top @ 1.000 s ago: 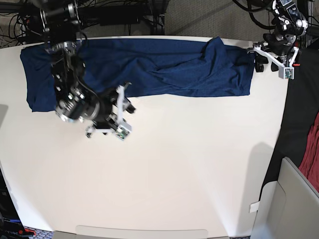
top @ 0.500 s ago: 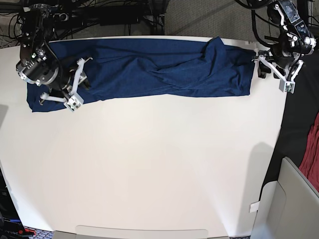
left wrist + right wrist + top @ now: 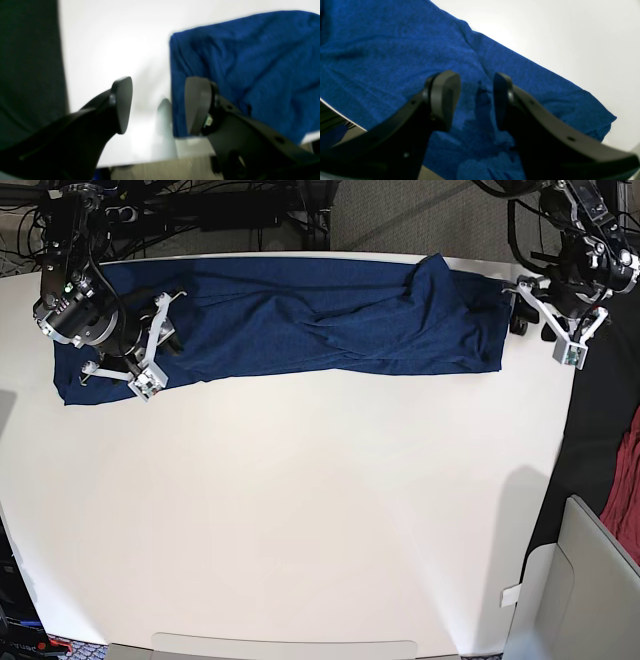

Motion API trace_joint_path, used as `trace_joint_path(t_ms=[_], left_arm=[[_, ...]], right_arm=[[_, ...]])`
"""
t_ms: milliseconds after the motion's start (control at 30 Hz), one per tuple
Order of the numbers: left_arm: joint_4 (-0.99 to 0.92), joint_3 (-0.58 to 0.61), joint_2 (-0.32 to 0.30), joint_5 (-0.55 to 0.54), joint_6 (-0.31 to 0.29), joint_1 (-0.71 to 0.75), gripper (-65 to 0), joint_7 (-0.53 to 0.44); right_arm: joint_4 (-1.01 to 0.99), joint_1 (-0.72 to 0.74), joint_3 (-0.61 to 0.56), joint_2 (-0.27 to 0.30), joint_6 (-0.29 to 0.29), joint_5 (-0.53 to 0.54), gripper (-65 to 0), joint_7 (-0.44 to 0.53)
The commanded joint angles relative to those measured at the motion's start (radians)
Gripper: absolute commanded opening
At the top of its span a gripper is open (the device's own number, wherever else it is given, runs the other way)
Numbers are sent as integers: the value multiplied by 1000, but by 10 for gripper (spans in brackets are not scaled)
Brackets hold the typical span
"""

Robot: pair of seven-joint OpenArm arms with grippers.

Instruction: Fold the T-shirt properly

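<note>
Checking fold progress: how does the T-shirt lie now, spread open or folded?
Folded lengthwise: the T-shirt forms one long, rumpled band along the table's far edge.

The left wrist view is blurred throughout: the shirt (image 3: pixel 245 67) edge and the tabletop (image 3: pixel 112 37) rim lack sharp outlines. The right side of that view cuts off the shirt. In the right wrist view, the right hand (image 3: pixel 476 100) hides the cloth beneath its fingers (image 3: pixel 445 95). In the base view, the right hand (image 3: pixel 125 350) covers part of the shirt's end, but it does not touch the cloth.
</note>
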Motion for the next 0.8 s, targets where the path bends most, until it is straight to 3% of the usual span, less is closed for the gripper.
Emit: trace_joint_path(t_ms=[0, 233, 567, 767], left_arm=[[13, -11, -27, -34, -2, -6, -317, -2], [-93, -9, -61, -69, -2, -39, -317, 55], [-101, -9, -63, -298, -2, -46, -317, 110], [-101, -1, -63, -304, -2, -43, -317, 110]], right_arm=[[15, 13, 4, 9, 2, 8, -389, 17], [15, 7, 3, 9, 2, 8, -389, 17], [15, 7, 3, 0, 2, 8, -389, 15], [15, 6, 3, -5, 2, 8, -389, 14]])
